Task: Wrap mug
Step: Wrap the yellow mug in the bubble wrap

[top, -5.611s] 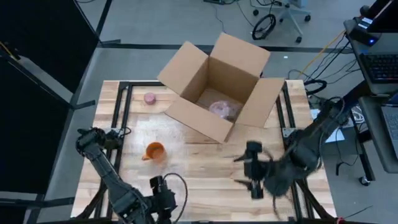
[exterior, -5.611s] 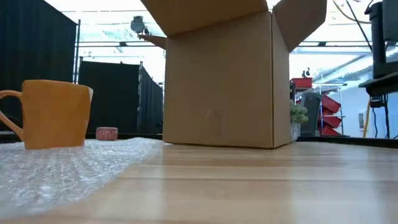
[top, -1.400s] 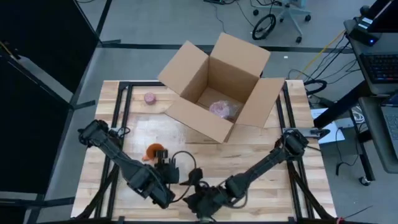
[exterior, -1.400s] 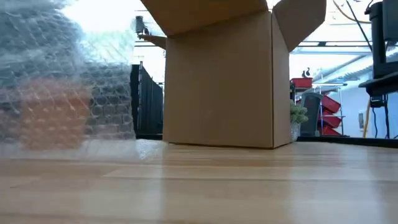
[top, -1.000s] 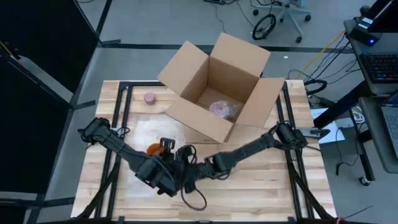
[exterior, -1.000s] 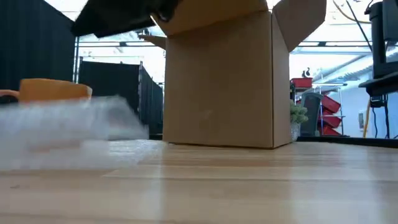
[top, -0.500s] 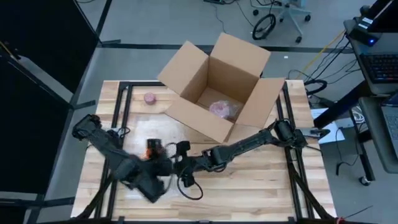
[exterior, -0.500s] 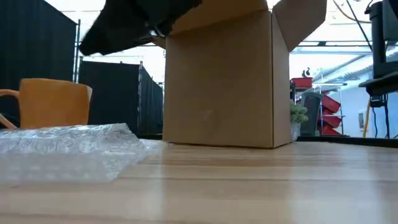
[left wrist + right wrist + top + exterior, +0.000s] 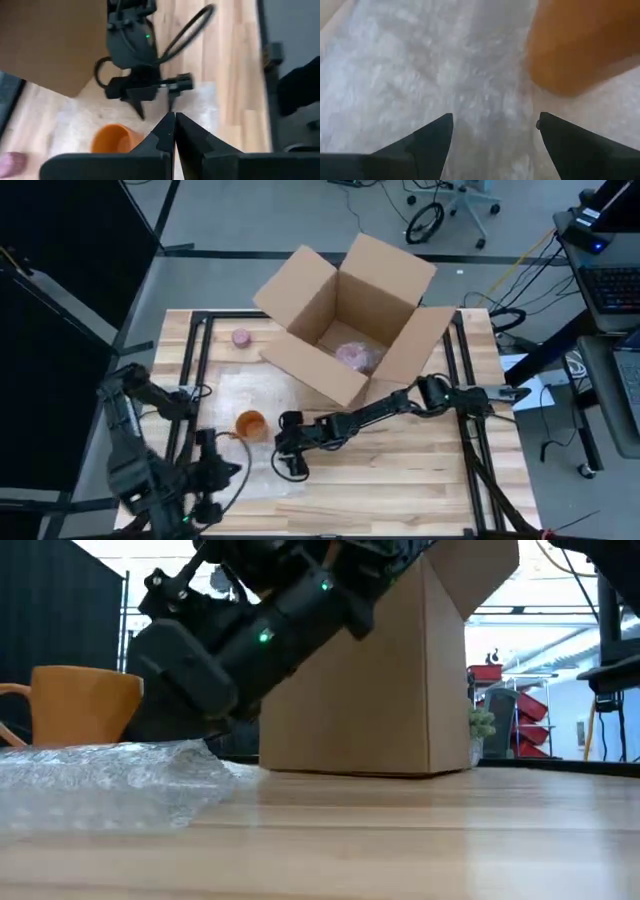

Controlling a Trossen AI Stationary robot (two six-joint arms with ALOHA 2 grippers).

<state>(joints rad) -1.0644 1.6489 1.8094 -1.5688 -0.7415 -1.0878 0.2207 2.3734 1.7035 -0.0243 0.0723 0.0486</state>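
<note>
Left tool [image 9: 210, 480] has withdrawn; cardboard box [image 9: 350, 320] stands behind mug [image 9: 250, 423]

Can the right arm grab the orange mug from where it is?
Probably yes. The right gripper hovers with open jaws over the bubble wrap, right beside the orange mug, with nothing between them.

- Right hand [image 9: 288, 463] reaches low across the tabletop's middle, arm stretched from the right edge, fingers [image 9: 427, 145] spread wide.
- Left hand [image 9: 205, 480] sits raised at the near-left corner, fingers [image 9: 167, 137] pressed together.
</note>
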